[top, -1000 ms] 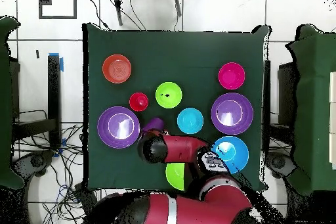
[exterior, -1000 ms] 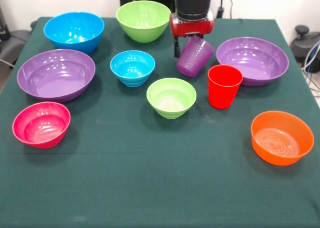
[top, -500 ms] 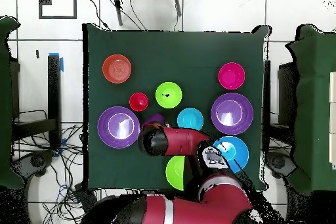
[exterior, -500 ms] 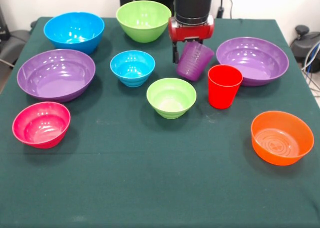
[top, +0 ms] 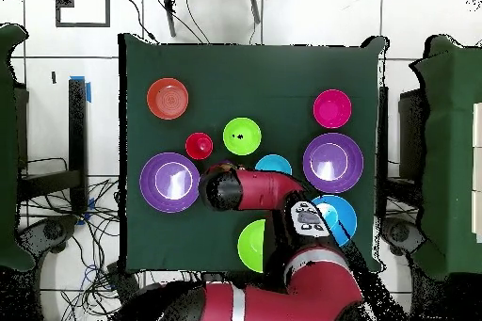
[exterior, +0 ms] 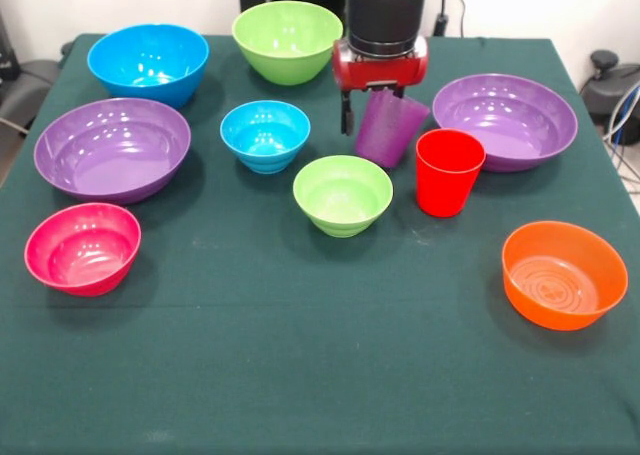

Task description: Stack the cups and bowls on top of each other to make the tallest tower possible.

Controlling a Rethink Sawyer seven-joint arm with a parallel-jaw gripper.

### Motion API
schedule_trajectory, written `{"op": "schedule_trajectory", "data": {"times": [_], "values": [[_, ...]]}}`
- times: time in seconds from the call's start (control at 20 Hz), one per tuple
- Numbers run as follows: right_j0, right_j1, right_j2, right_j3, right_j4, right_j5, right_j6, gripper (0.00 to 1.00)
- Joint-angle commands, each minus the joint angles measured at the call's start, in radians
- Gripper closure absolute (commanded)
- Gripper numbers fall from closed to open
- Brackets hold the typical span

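My gripper (exterior: pixel 371 103) is open at the rim of the translucent purple cup (exterior: pixel 388 127), which rests a little tilted on the cloth. The cup is between the small blue bowl (exterior: pixel 265 135) and the red cup (exterior: pixel 449 171), behind the small lime green bowl (exterior: pixel 342 194). The red cup stands upright on the table. In the overhead view my arm's wrist (top: pixel 219 189) covers the purple cup; the red cup (top: pixel 199 146) and small green bowl (top: pixel 242 136) lie just beyond it. No tower stands.
On the green table (exterior: pixel 300 375) are a large blue bowl (exterior: pixel 148 63), a large green bowl (exterior: pixel 287 40), two wide purple bowls (exterior: pixel 112 147) (exterior: pixel 504 120), a pink bowl (exterior: pixel 83 247) and an orange bowl (exterior: pixel 564 274).
My gripper has moved toward the small green bowl, tipping the purple cup. The cup is more upright than before. The bowls and red cup have not moved.
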Motion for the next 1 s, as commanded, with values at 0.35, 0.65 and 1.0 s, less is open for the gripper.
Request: {"op": "schedule_trajectory", "data": {"times": [0.35, 0.65, 1.0], "values": [[-0.016, 0.013, 0.066, -0.16, -0.052, 0.2, -0.035, 0.0], [-0.021, 0.024, 0.074, -0.175, -0.06, 0.203, -0.031, 0.0], [-0.016, 0.023, 0.055, -0.138, -0.05, 0.239, 0.0, 1.0]]}}
